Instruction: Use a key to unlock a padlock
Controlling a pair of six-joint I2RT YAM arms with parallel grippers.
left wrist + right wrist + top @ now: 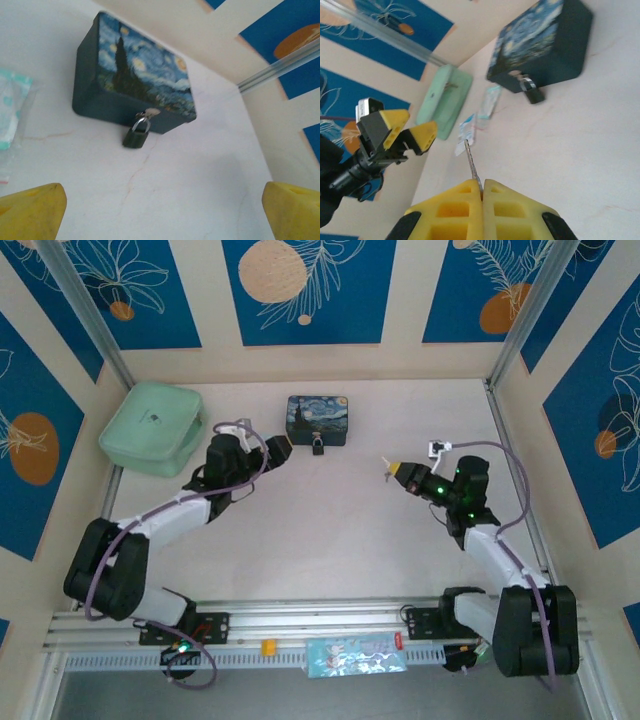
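While blue-paneled walls (350, 310) ring the pale marbled table (330, 530), left tool (162, 215) gapes; right tool (482, 192) pinches the key (471, 162).

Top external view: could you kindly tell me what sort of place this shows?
Probably a robot-testing booth: a pale marbled tabletop walled by cream panels with blue floral prints, silver aluminium frame posts, and two black-and-white robot arms bolted to a metal rail.

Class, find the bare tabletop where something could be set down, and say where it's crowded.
Free: the middle of the table, between left gripper and right gripper; also right of the starry-night tin. Crowded: far left, around green case and small packets.
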